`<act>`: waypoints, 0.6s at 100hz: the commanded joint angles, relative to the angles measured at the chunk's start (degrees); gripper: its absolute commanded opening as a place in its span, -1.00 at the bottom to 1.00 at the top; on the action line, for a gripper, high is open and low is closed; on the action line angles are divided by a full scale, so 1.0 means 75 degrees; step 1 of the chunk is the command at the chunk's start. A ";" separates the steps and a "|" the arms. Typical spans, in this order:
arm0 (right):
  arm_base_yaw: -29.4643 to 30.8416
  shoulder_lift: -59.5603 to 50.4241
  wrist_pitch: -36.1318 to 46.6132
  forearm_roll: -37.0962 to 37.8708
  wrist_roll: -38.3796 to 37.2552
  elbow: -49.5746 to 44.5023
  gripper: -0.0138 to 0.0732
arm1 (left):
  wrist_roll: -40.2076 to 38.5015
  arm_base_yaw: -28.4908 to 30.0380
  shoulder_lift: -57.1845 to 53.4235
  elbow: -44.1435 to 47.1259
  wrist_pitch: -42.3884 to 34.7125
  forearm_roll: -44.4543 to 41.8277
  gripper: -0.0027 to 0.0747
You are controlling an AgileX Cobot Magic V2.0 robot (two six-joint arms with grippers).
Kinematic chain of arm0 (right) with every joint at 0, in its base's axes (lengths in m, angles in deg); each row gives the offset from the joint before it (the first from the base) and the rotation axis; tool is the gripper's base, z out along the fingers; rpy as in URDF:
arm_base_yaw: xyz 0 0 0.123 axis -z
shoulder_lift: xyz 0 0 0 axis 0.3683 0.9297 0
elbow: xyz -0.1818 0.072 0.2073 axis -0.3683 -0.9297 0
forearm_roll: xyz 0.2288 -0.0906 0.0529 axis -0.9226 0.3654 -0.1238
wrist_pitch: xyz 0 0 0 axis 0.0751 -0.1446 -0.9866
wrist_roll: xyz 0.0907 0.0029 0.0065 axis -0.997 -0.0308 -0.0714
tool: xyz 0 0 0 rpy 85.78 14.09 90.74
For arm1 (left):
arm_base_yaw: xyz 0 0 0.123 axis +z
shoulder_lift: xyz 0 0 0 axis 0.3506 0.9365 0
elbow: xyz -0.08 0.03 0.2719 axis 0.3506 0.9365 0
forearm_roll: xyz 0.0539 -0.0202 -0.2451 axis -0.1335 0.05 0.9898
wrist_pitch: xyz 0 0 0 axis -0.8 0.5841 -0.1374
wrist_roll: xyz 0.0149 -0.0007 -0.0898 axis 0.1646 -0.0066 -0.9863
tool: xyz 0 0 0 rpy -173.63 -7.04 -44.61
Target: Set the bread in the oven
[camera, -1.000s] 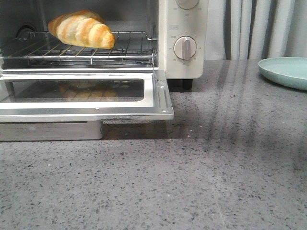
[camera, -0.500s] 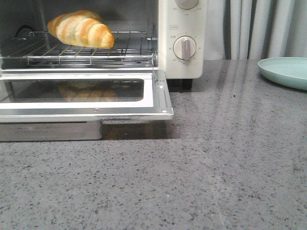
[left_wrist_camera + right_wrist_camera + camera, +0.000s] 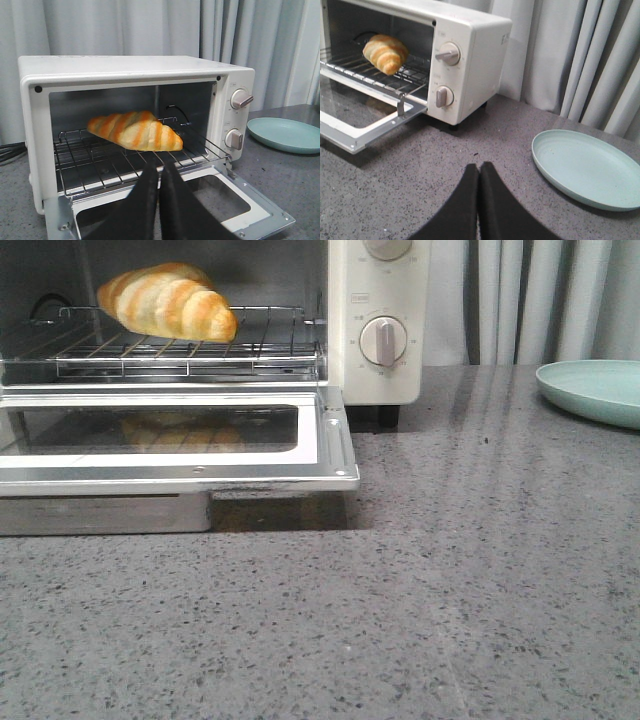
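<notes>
The bread [image 3: 165,301], a golden-orange striped croissant, lies on the wire rack [image 3: 200,350] inside the cream-white oven [image 3: 375,370], whose glass door [image 3: 170,440] hangs open and flat. It also shows in the left wrist view as bread [image 3: 135,131] on the rack and in the right wrist view as bread [image 3: 384,52]. My left gripper [image 3: 159,162] is shut and empty, just outside the oven above the door, short of the bread. My right gripper [image 3: 479,167] is shut and empty over the grey counter, between oven and plate. Neither gripper appears in the front view.
A pale green plate [image 3: 595,390] sits on the speckled grey counter [image 3: 450,590] to the right of the oven; it is also in view as plate [image 3: 585,167]. Grey curtains [image 3: 540,300] hang behind. The open door juts forward over the counter.
The front view shifts very slightly leftward; the bread, oven door and plate stay where they were.
</notes>
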 commanded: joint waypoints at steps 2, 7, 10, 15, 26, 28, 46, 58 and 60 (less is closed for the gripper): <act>0.0042 -0.0006 0.0478 0.0185 0.0030 0.0170 -0.84 | -0.0083 0.0028 0.0056 -0.0194 -0.0563 0.0120 -0.99; 0.0042 -0.0006 0.0478 0.0185 0.0030 0.0170 -0.84 | -0.0083 0.0028 0.0056 -0.0194 -0.0563 0.0120 -0.99; 0.0042 -0.0006 0.0478 0.0185 0.0030 0.0170 -0.84 | -0.0083 0.0028 0.0056 -0.0194 -0.0563 0.0120 -0.99; 0.0042 -0.0006 0.0478 0.0185 0.0030 0.0170 -0.84 | -0.0083 0.0028 0.0056 -0.0194 -0.0563 0.0120 -0.99; 0.0042 -0.0006 0.0478 0.0185 0.0030 0.0170 -0.84 | -0.0083 0.0028 0.0056 -0.0194 -0.0563 0.0120 -0.99; 0.0042 -0.0006 0.0478 0.0185 0.0030 0.0170 -0.84 | -0.0083 0.0028 0.0056 -0.0194 -0.0563 0.0120 -0.99; 0.0042 -0.0006 0.0478 0.0185 0.0030 0.0170 -0.84 | -0.0083 0.0028 0.0056 0.0121 -0.0737 0.0025 -0.99; 0.0042 -0.0006 0.0478 0.0185 0.0030 0.0170 -0.84 | -0.0085 0.0085 -0.0170 0.0582 -0.0686 -0.1613 -0.99; 0.0042 -0.0006 0.0478 0.0185 0.0030 0.0170 -0.84 | -0.0085 0.0119 -0.0253 0.0716 -0.0655 -0.1765 -0.99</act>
